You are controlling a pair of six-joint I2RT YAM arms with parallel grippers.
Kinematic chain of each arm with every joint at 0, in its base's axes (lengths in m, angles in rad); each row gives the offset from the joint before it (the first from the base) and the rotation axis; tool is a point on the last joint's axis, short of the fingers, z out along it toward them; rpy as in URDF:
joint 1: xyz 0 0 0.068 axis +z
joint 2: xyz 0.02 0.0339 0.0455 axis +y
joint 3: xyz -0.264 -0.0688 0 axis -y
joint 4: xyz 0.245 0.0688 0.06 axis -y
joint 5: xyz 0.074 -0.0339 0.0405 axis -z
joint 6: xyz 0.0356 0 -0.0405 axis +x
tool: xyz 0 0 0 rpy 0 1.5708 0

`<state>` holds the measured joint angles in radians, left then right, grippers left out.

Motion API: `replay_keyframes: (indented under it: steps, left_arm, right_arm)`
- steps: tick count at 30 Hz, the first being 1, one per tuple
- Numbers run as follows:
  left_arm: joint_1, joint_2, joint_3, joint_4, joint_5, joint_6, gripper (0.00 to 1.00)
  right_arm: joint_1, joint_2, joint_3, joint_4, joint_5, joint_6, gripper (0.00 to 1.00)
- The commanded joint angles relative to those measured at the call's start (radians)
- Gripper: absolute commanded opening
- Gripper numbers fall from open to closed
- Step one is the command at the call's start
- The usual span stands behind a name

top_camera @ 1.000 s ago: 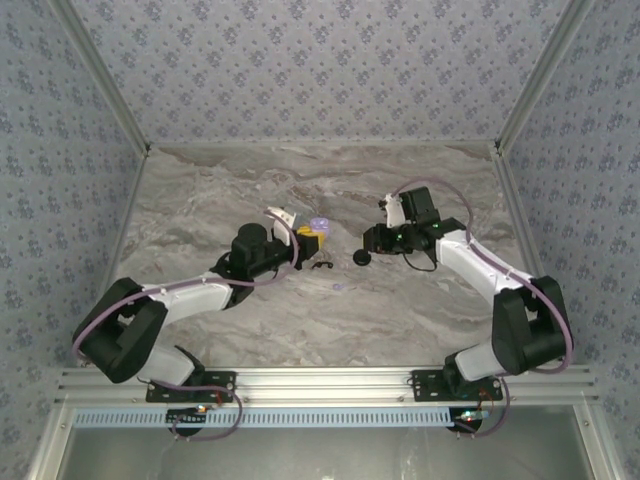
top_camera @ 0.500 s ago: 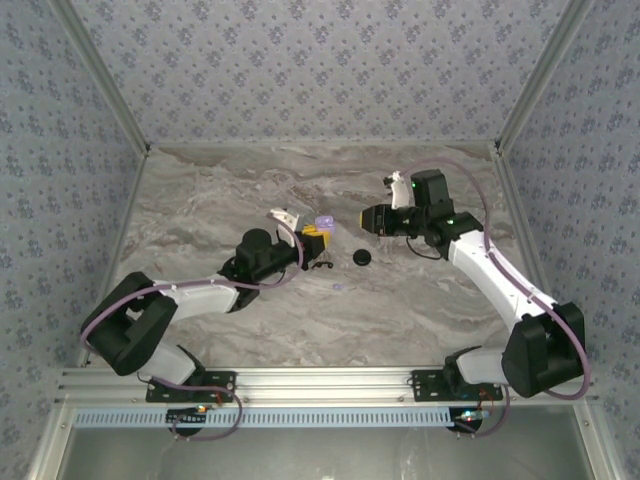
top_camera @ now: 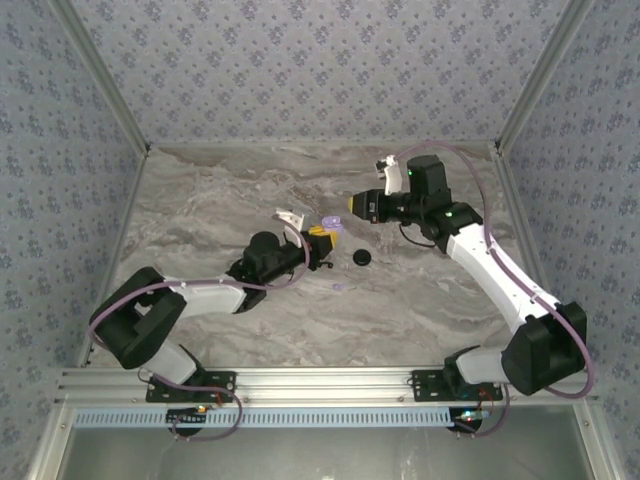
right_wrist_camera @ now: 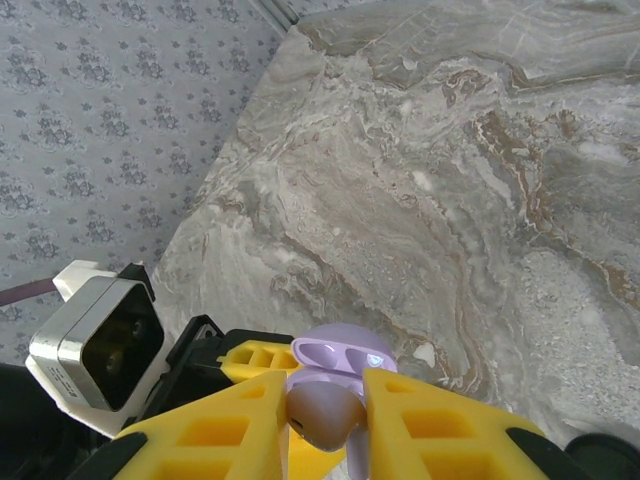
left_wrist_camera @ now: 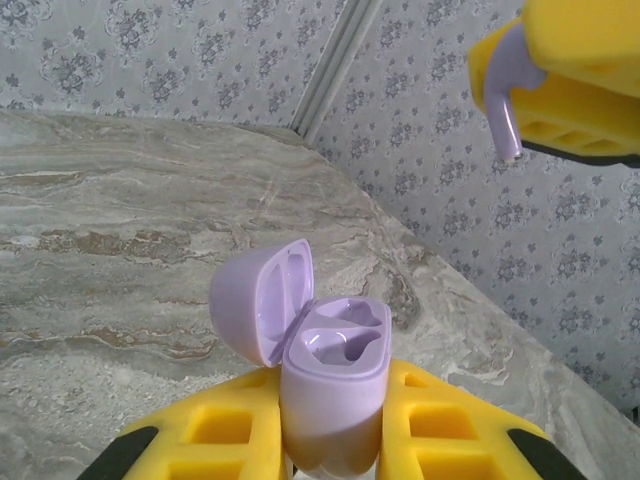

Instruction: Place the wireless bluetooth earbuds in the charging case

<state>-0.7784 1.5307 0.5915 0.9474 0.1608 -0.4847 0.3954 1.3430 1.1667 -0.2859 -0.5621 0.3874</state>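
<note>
Top view: your right gripper (top_camera: 353,205) has climbed from beside the black disc (top_camera: 362,257) to upper centre. The left gripper (top_camera: 320,235), clamped on the charging case (top_camera: 326,221), has pushed toward frame right. Left wrist view: case open at lower centre, earbud (left_wrist_camera: 507,110) pinched by the right gripper at upper right, well apart. Square its stem over a well before lowering. Right wrist view: the held earbud and fingers hide the case's lower half.
</note>
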Motion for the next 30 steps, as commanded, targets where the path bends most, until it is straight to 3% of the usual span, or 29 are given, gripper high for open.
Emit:
replay_keyframes:
  steps: [1, 30]
  left_arm:
    - [-0.011, 0.012, 0.044, 0.073, -0.015, -0.035, 0.08]
    - [-0.021, 0.019, 0.105, 0.060, -0.017, -0.097, 0.07]
  right_arm:
    - [0.015, 0.016, 0.057, 0.027, 0.002, 0.020, 0.24]
    - [0.060, 0.094, 0.067, 0.092, 0.013, 0.041, 0.24]
